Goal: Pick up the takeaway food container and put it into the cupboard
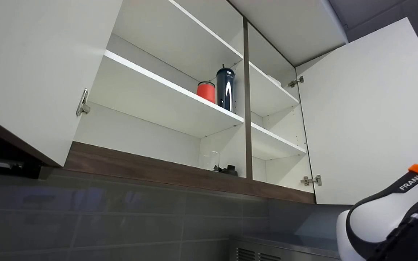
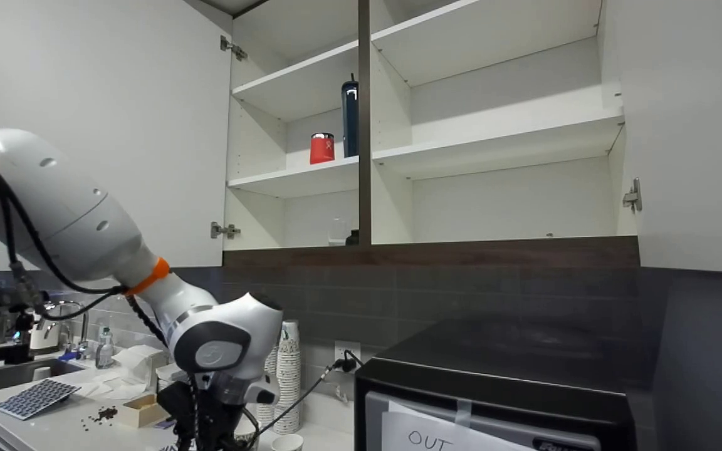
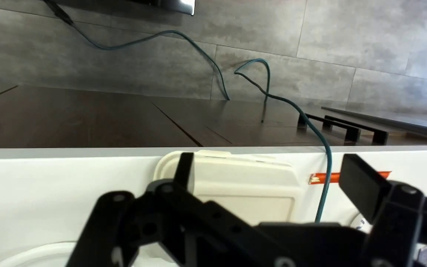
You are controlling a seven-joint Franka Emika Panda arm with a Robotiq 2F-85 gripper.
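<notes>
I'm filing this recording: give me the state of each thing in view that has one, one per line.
Gripper: open, holding nothing
Takeaway container: lid looks shut; lying on the counter
Cupboard: both doors swung open
Red cup: upright on a shelf
Dark bottle: upright beside the cup
Disposable cups: nested in stacks
Teal cable: draped over the counter's edge

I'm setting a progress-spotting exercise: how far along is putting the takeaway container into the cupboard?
Looks done: the cupboard stands open.
In hand: the pick-up, no grip yet; the open gripper faces the takeaway container on the counter.
Left: gripping it, lifting it and setting it inside.
</notes>
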